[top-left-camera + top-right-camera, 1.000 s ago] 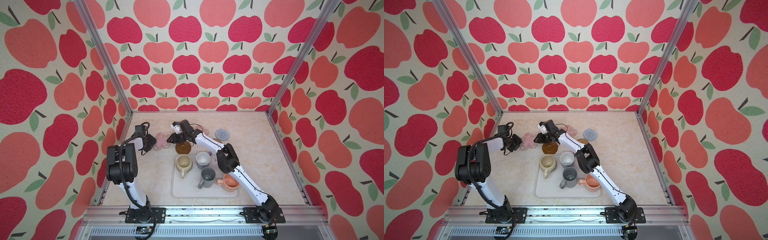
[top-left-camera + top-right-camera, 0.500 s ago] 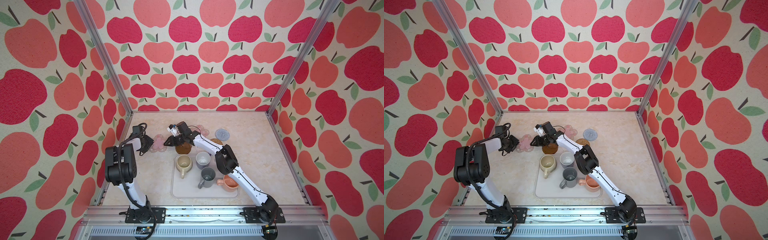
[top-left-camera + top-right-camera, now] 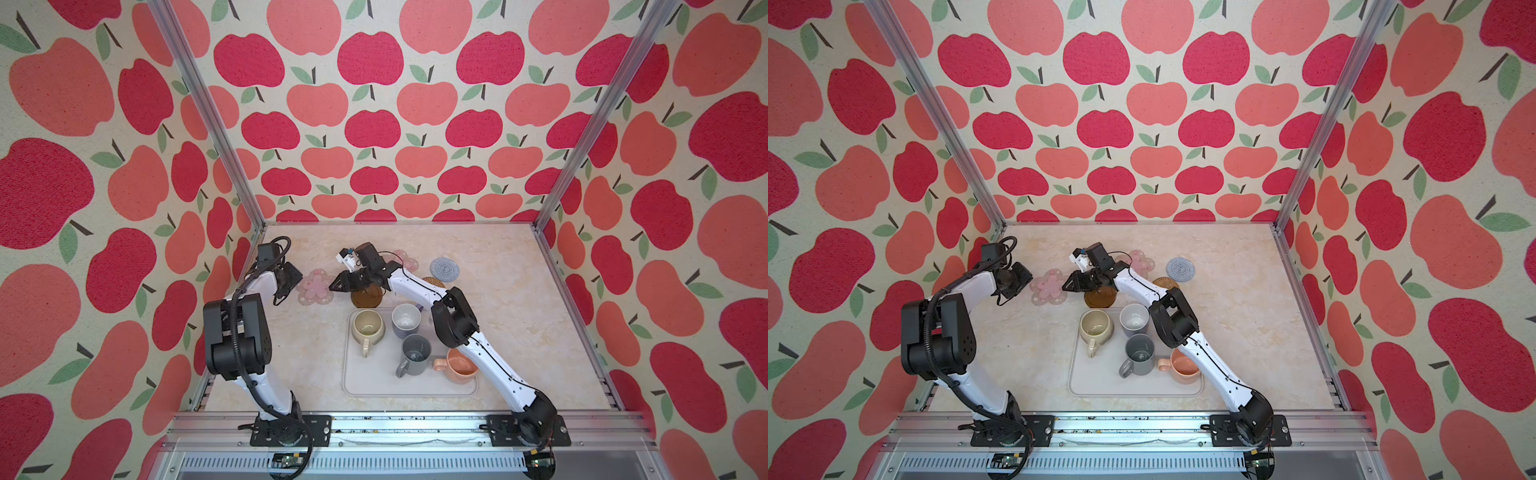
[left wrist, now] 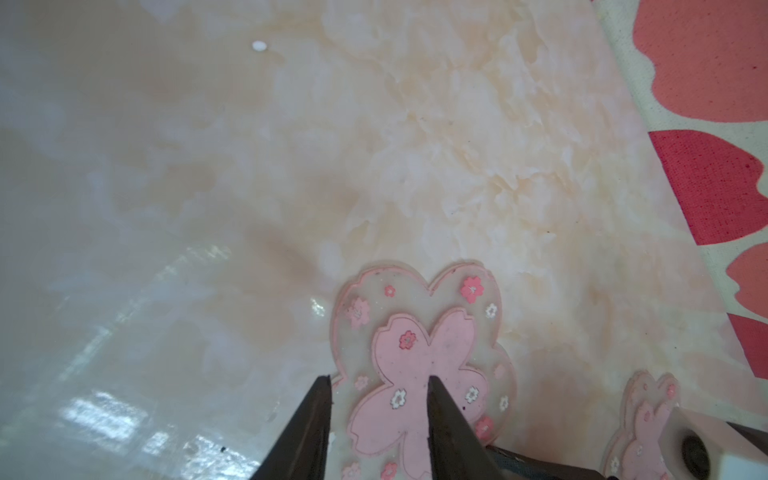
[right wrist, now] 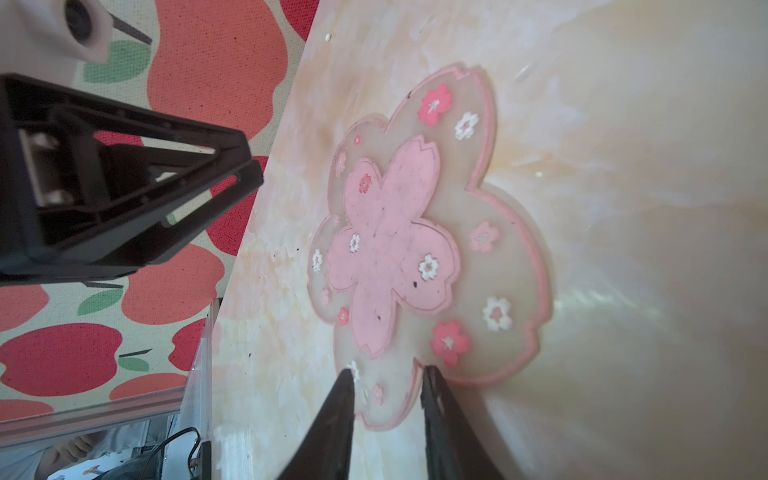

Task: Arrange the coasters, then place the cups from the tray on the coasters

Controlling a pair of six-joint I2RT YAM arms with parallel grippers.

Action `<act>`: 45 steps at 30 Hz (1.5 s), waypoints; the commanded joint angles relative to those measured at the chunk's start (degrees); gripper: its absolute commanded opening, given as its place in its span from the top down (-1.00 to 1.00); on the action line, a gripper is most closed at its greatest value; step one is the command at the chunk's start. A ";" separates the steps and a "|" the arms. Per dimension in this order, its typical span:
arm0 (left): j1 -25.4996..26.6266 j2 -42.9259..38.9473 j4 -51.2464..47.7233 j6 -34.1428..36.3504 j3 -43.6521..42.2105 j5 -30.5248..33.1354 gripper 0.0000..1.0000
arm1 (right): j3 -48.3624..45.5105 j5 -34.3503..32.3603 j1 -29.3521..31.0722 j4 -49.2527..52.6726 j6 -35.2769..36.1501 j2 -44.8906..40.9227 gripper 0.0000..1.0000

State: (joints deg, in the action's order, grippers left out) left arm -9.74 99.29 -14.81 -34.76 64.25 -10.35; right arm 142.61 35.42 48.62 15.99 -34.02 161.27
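Pink flower coaster (image 5: 395, 249) | left gripper (image 4: 378, 380) part-open, near | right gripper (image 5: 388, 372) part-open, at edge

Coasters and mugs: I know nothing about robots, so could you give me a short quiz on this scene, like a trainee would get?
1. True or false: the peach mug stands on the tray.
2. Which coaster lies between the left gripper and the right gripper? A pink flower; B blue knitted; C rattan.
3. What stands on the brown coaster?
Key: 1 true; 2 A; 3 nothing.
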 commanded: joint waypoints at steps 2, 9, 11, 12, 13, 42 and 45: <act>2.78 -1.95 -4.59 3.41 2.75 -3.49 0.17 | -1.83 -2.29 -3.58 2.54 4.33 -6.17 0.27; 8.78 -0.88 -10.48 3.56 5.71 -2.24 0.13 | -10.15 -5.35 -7.23 2.82 6.68 -16.69 0.21; 10.26 -0.19 -14.00 3.06 7.05 0.87 0.10 | -13.74 -6.84 -8.02 3.20 8.00 -20.37 0.19; 10.88 -0.09 -15.47 2.91 7.44 2.11 0.07 | -15.70 -7.65 -8.48 3.27 8.51 -22.30 0.18; 11.14 -0.18 -16.84 2.37 7.49 3.25 0.05 | -17.84 -8.20 -9.09 3.26 9.10 -24.25 0.17; 11.32 4.12 -15.35 -5.76 -1.80 0.95 -0.11 | -49.42 -16.24 -15.30 6.68 18.33 -49.98 0.03; 11.32 4.83 -14.21 -6.52 -1.96 1.28 -0.11 | -49.64 -16.39 -15.49 6.91 18.44 -50.22 0.03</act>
State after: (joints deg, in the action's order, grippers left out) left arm 1.48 102.83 -30.39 -39.57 63.31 -9.13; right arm 93.67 19.97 33.71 21.37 -17.15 113.80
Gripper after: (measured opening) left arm 0.552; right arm 0.486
